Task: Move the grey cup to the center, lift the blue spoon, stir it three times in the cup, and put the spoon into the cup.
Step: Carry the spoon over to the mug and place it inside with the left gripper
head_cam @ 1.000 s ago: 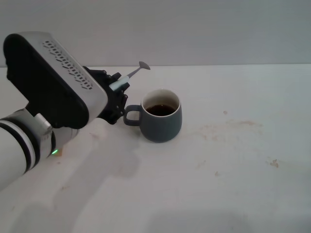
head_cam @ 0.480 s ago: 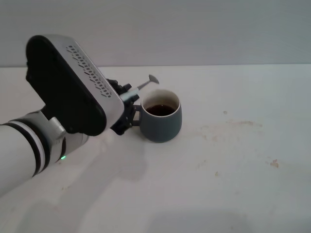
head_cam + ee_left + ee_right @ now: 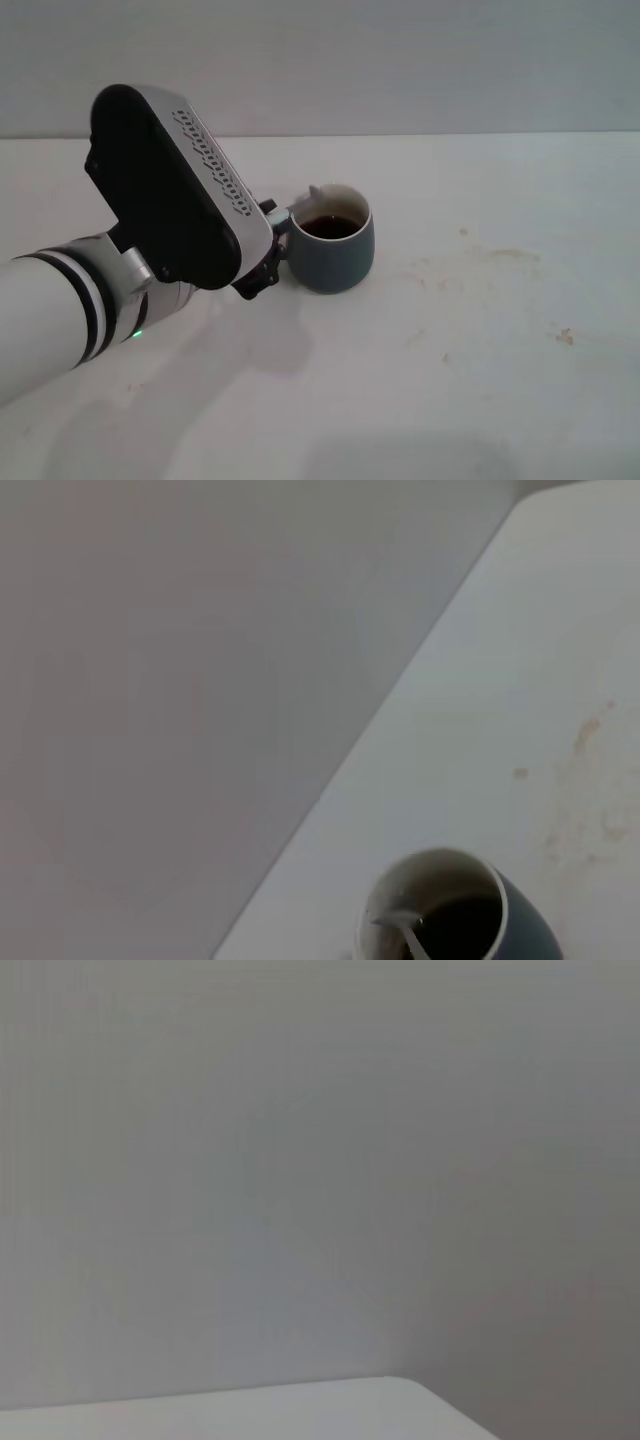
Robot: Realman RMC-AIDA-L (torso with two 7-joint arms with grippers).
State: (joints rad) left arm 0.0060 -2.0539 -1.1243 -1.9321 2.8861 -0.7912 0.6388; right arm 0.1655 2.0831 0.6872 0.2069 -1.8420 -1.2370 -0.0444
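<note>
Head view, blue spoon [image 3: 313, 194] in grey cup [image 3: 335, 255]

Left arm stretched in from the near left, forearm angled forward and rightward, wrist housing tipped steeply down. Left claw [image 3: 270, 235] mostly hidden beneath that housing, only dark finger parts peeking out at its far edge. Right arm nowhere in the head view.
</note>
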